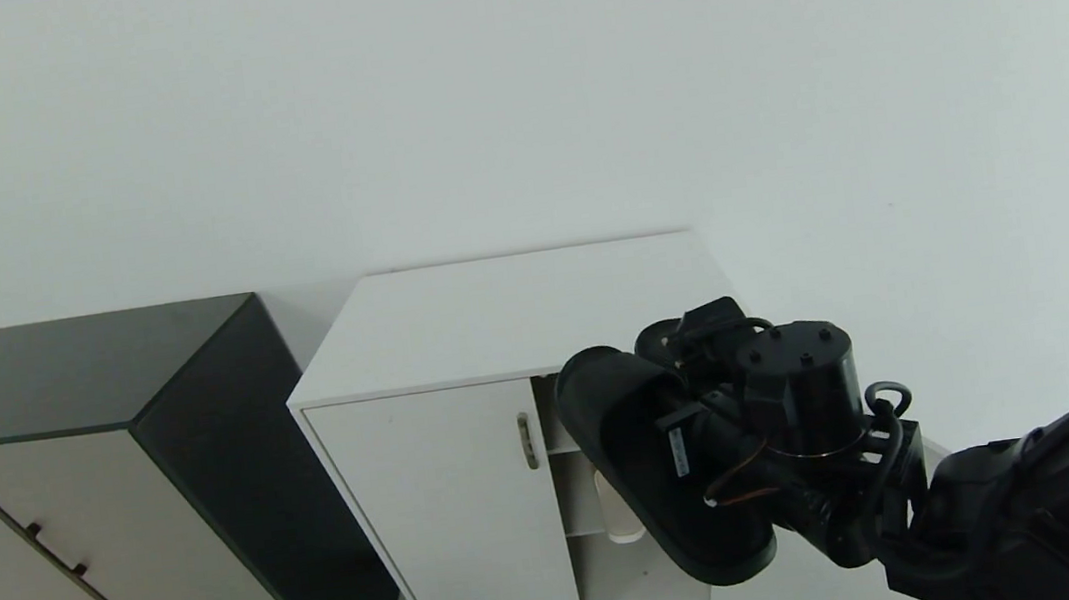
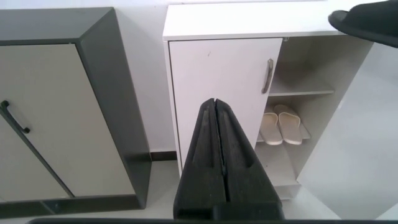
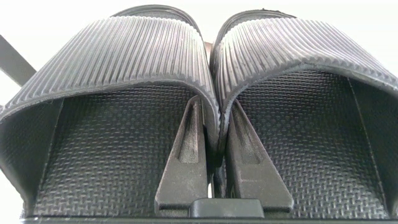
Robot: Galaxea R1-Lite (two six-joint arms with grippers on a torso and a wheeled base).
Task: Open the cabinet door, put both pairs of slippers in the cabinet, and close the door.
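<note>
The white wooden cabinet is seen with its right side open. The pair of black ribbed rubber slippers is held up before that open side. Their inner walls are pinched together by the right claw, which is squeezed tight on them. The pair of flat cream slippers is already laid on a lower shelf. The left claw is pressed closed on nothing. The second pair is likely being put in. Next it must be eased onto a free shelf and let go. Where the opened door stands cannot be told.
</note>
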